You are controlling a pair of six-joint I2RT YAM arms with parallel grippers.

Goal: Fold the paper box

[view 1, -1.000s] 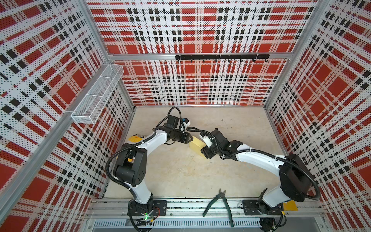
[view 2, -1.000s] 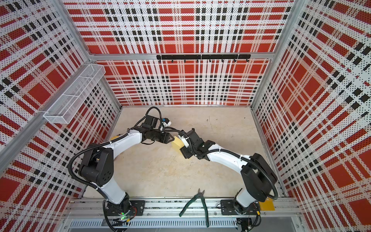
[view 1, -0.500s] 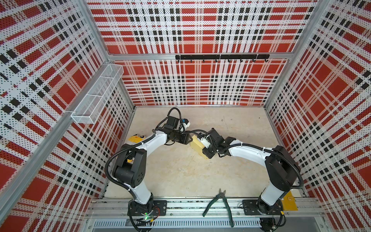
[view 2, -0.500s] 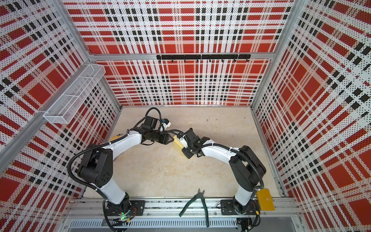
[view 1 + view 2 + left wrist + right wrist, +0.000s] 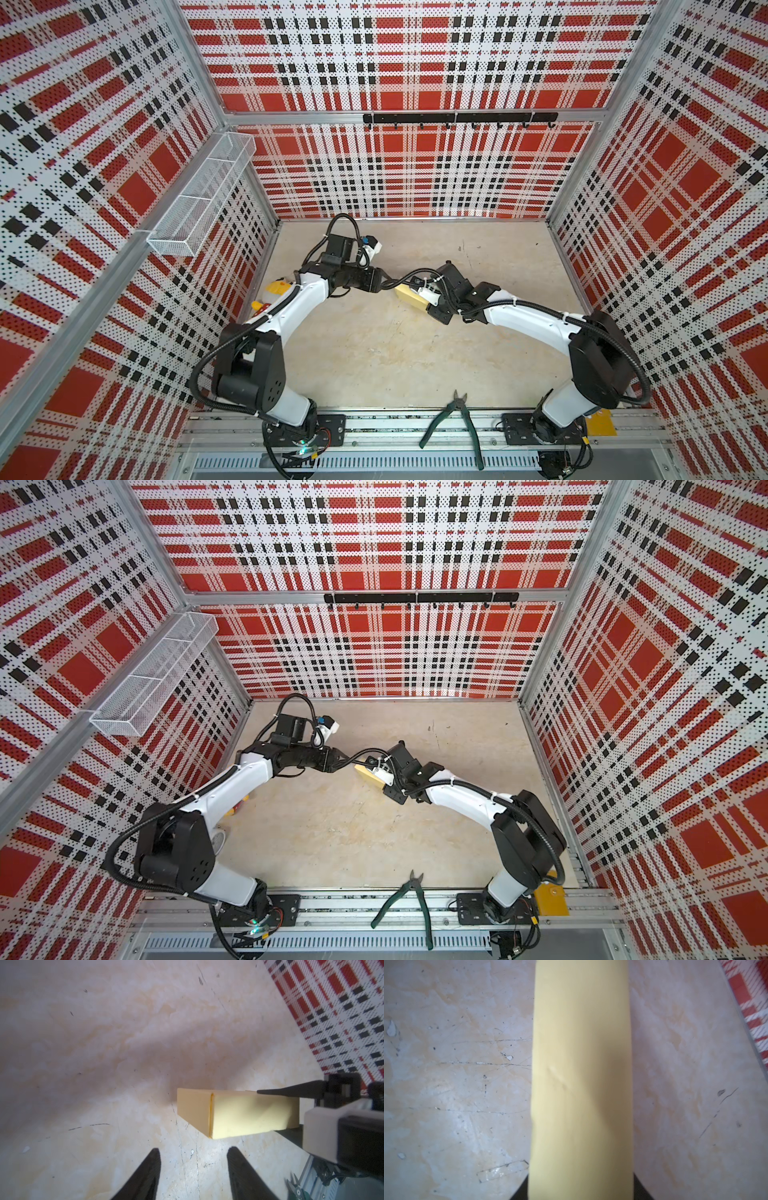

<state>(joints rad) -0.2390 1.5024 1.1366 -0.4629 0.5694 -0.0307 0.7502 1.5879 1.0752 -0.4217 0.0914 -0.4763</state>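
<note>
The paper box point(image 5: 409, 296) point(image 5: 368, 776) is a pale yellow, closed, shallow rectangular box near the middle of the table. My right gripper point(image 5: 420, 293) point(image 5: 581, 1188) is shut on one end of it, with a black finger on each broad face. In the right wrist view the box point(image 5: 581, 1064) runs straight out from between the jaws. My left gripper point(image 5: 387, 284) point(image 5: 193, 1150) is open and holds nothing. It stands just short of the box's free end point(image 5: 195, 1111), apart from it. The right gripper's upper finger point(image 5: 276, 1092) lies along the box's top edge.
Green-handled pliers point(image 5: 453, 415) point(image 5: 409, 899) lie at the table's front edge on the rail. A yellow plush toy point(image 5: 276, 287) sits by the left wall behind the left arm. A wire basket point(image 5: 199, 199) hangs on the left wall, and a black hook rail point(image 5: 457, 118) on the back wall.
The right gripper's jaws have closed onto the box, and the right arm's elbow swung in and back out. The left gripper's jaws have widened a little. The box has barely moved.
</note>
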